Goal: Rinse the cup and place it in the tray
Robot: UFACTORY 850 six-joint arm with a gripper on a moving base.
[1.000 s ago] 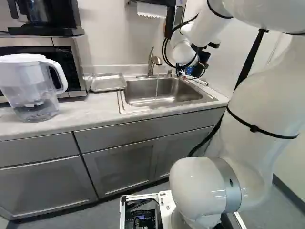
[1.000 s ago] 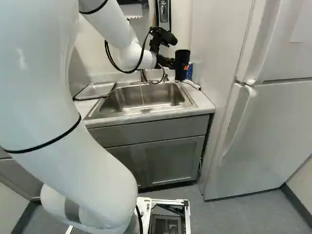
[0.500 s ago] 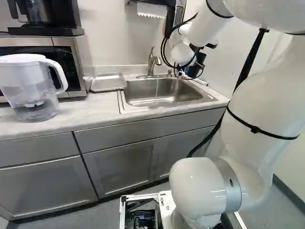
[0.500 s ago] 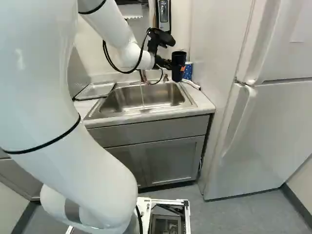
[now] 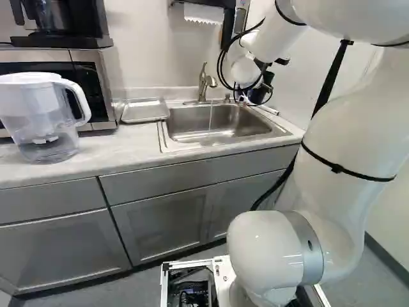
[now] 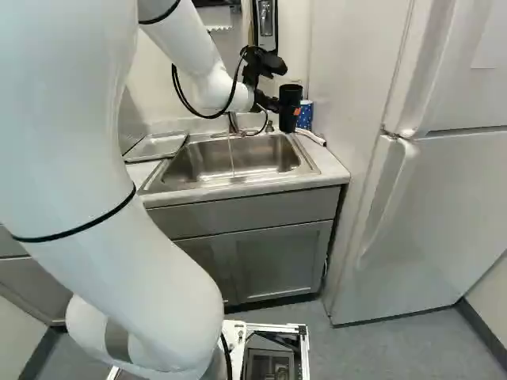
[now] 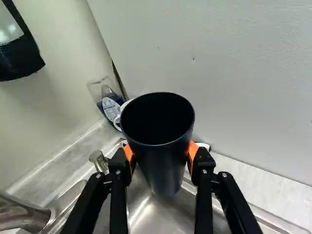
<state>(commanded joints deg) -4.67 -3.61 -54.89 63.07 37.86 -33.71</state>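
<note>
The end effector (image 7: 160,152) is grasping the cup (image 7: 162,168), its orange pads (image 7: 128,154) touching the wall from two sides; the cup is roughly upright with its mouth open, over the back corner of the sink (image 5: 201,133) on the side away from the tray (image 5: 144,112); the faucet (image 5: 202,84) is on, and a thin stream (image 5: 210,116) falls into the basin, well apart from the cup. So the picking up is done and the water runs; whether any rinsing has happened I cannot tell, as the inside of the cup is too dark to show wetness. What surely remains is the placing, since the tray lies on the table (image 5: 118,150) at the other side of the sink with no cup in it; if the rinse is also due, the cup must first go under the stream, then be tipped out, and a slack grasp could let it slip when wet.
</note>
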